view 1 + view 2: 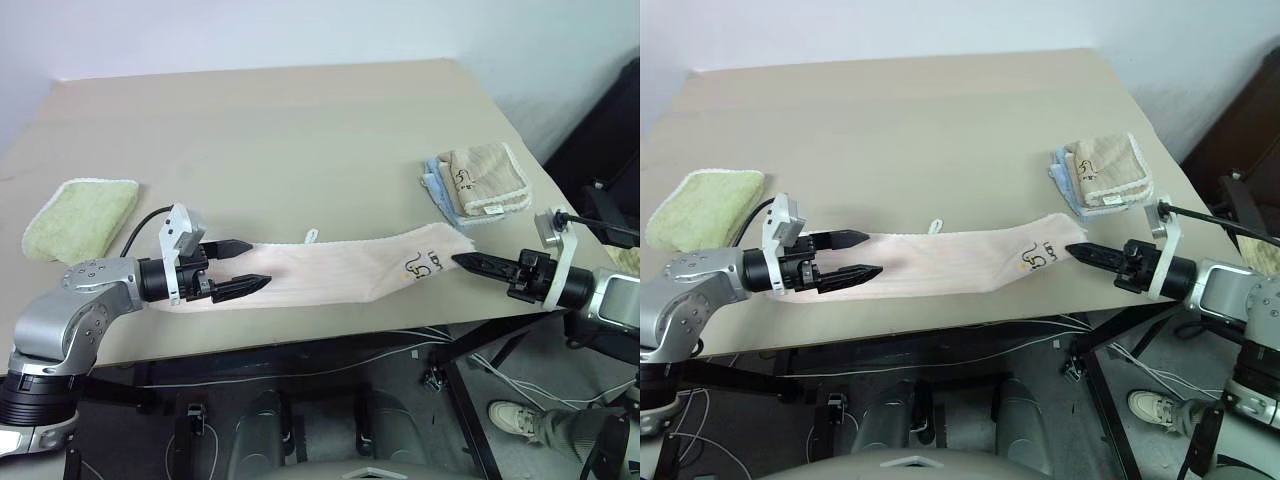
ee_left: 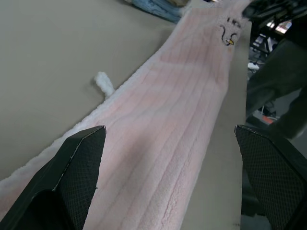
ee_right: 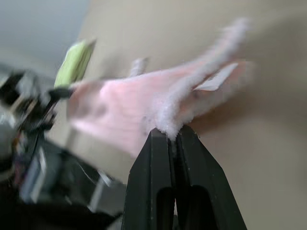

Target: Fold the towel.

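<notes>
Green towel (image 1: 78, 214) on table (image 1: 300, 130) far left; tan-on-blue towel stack (image 1: 480, 182) right.

Wide bare table (image 1: 300, 130) beyond the towel (image 1: 330, 272); green towel (image 1: 80, 215) far left, stacked towels (image 1: 480, 185) far right.

Head pair looks down over table (image 1: 300, 120); both wrist views sit close, facing along towel (image 2: 182, 124) from opposite ends.

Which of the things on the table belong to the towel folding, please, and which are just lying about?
Part of the job:
- pink towel, folded into a long strip near the table's front edge
- right gripper, shut on its right end
- left gripper, open over its left end

Lying about:
- light green towel
- tan towel stacked on a blue towel
</notes>
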Tool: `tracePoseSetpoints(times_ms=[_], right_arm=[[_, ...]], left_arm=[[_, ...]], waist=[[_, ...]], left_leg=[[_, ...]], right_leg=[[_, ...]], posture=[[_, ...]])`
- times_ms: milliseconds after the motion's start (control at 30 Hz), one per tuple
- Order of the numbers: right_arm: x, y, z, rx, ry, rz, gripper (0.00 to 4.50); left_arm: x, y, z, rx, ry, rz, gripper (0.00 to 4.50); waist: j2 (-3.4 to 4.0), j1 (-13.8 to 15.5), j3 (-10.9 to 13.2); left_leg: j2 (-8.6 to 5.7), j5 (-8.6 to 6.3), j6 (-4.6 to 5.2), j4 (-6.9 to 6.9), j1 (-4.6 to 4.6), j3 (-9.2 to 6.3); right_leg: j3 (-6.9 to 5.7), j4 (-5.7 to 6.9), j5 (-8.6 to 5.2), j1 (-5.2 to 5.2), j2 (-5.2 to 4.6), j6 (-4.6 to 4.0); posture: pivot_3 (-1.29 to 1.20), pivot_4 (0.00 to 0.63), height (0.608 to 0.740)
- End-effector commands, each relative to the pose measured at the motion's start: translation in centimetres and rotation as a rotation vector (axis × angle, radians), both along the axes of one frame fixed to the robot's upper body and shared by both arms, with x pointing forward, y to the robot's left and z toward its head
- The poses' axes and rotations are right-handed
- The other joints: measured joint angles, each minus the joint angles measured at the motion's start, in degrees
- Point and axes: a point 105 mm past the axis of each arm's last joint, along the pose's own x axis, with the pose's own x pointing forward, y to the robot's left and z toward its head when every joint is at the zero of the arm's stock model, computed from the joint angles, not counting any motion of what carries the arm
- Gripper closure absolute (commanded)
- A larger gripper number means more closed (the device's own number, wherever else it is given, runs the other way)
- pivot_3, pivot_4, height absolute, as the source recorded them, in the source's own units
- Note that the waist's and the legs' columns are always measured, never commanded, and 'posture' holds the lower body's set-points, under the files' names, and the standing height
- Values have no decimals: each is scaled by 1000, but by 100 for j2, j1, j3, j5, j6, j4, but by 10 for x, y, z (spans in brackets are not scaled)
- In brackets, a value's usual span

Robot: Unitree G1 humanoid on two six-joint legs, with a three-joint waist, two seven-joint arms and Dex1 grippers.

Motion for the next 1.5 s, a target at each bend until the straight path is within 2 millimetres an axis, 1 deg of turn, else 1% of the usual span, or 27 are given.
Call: tracePoseSetpoints(times_ms=[33, 67, 133, 233, 333, 467, 567, 700, 767, 900, 967, 1100, 1200, 1267, 1333, 1433, 1500], right_arm=[[-9, 22, 12, -153, -111, 148, 4467], [-11, 27, 8, -207, -123, 185, 4467], [-12, 36, 7, -247, -153, 240, 4467], [-4, 51, 15, -229, -218, 281, 4467], [6, 60, 24, -206, -266, 288, 4467], [12, 75, 38, -202, -339, 358, 4467], [14, 85, 45, -199, -376, 408, 4467], [9, 110, 51, -175, -423, 529, 4467], [9, 118, 49, -171, -425, 566, 4467], [3, 143, 34, -193, -477, 677, 4467], [5, 151, 25, -205, -473, 696, 4467], [15, 165, 0, -274, -436, 695, 4467], [17, 172, -11, -277, -404, 706, 4467], [18, 175, -14, -279, -392, 704, 4467], [22, 178, -19, -285, -371, 682, 4467], [18, 180, -21, -272, -365, 694, 4467], [16, 180, -18, -252, -363, 698, 4467]], left_arm=[[1, 2, 9, 15, -36, -11, 0], [2, 3, 8, 18, -34, -7, 0], [2, 4, 4, 24, -30, -4, 0], [1, 6, 0, 27, -24, -3, 0], [1, 9, -4, 27, -21, 0, 0], [1, 17, -10, 33, -22, 11, 0], [0, 18, -10, 35, -26, 8, 0], [0, 19, -7, 37, -34, 9, 0], [0, 19, -8, 43, -34, 9, 0], [-1, 20, -12, 43, -34, 12, 0], [-1, 22, -15, 44, -32, 16, 0], [-3, 24, -19, 45, -30, 17, 0], [-4, 24, -20, 52, -32, 17, 0], [-5, 24, -20, 54, -33, 17, 0], [-5, 23, -20, 52, -33, 17, 0], [-4, 22, -19, 52, -37, 18, 0], [-4, 22, -19, 53, -38, 15, 0]], waist=[[0, 0, 0], [0, 0, 0], [0, 0, 0], [0, -8, 1], [-1, -4, 1], [-1, -1, 1], [-1, 9, 1], [-1, -1, 1], [-1, -6, 1], [-1, -5, 1], [-1, -5, 1], [-1, -8, 1], [-1, -1, 0], [-1, -2, 1], [-1, -6, 0], [-1, -8, 0], [-1, -6, 0]], left_leg=[[0, -1, -2, 0, 0, 0], [0, -1, -2, 0, 0, -1], [0, -2, -2, -4, 1, -6], [-1, -2, -2, -9, -1, -11], [-5, -2, -1, -22, -3, -9], [-7, 6, 11, -37, -3, -6], [-7, 8, 13, -40, -6, -3], [-7, 8, 13, -40, -5, 0], [-6, 8, 13, -40, -4, -1], [-6, 8, 13, -42, -5, 2], [-7, 9, 14, -41, -4, 5], [-7, 9, 13, -39, -4, 20], [-6, 11, 10, -39, -4, 23], [-6, 11, 10, -39, -4, 25], [-6, 11, 10, -38, -4, 26], [-6, 11, 8, -37, -3, 27], [-5, 12, 8, -37, -3, 26]], right_leg=[[0, -3, 0, 1, 0, 0], [0, -6, 0, 2, -1, 0], [-4, -16, 0, 6, -2, -1], [-10, -31, 1, 11, -2, -1], [-10, -38, 2, 10, -4, -1], [-10, -43, 2, 3, -3, 0], [-11, -45, 2, -1, -3, 0], [-10, -48, 2, 1, -4, 1], [-10, -46, 3, 1, -3, 1], [-11, -46, 3, -1, -3, 2], [-11, -44, 3, 0, -3, 2], [-11, -40, 4, -2, -3, 2], [-11, -36, 3, -3, -3, 2], [-11, -36, 4, -4, -3, 2], [-11, -36, 4, -3, -3, 2], [-10, -29, 5, -5, -3, 4], [-11, -28, 5, -4, -3, 5]], posture=[[0, 150, 740], [0, 150, 740], [0, 150, 740], [0, 150, 740], [0, 150, 740], [0, 150, 740], [0, 150, 740], [0, 150, 740], [0, 150, 740], [0, 150, 740], [0, 150, 740], [0, 150, 740], [0, 150, 740], [0, 150, 740], [0, 150, 740], [0, 150, 740], [0, 150, 740]])
